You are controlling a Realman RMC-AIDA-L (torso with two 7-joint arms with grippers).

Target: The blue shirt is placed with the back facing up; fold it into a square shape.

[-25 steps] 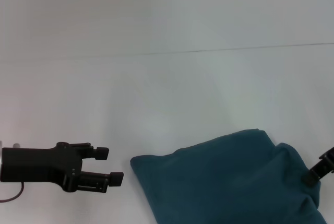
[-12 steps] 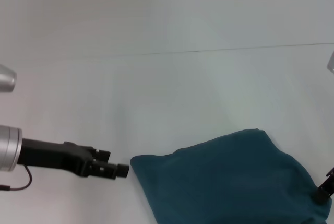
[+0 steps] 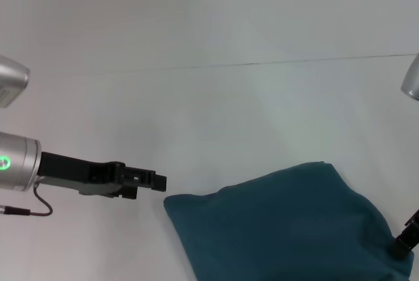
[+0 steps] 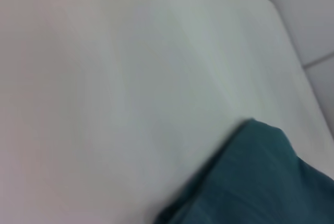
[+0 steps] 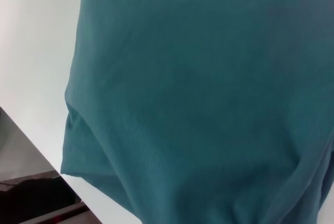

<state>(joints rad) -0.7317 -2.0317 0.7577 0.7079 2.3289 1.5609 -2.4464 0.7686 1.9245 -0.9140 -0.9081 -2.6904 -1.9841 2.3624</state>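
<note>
Teal-blue knit, folded into a thick bundle: the blue shirt (image 3: 288, 225), lying on the white surface (image 3: 216, 117) toward its near right corner, lower part cut off by the head view's bottom edge. No collar or sleeves to be made out, only a rounded folded edge facing left. Left hand (image 3: 157, 181) reaching in low from the left edge, tip just beside the shirt's far-left corner, fingers seen edge-on and open. Right hand (image 3: 404, 238) barely visible at the shirt's right edge, mostly out of frame; closed on the cloth. Right wrist view filled with wrinkled teal cloth (image 5: 209, 104).
</note>
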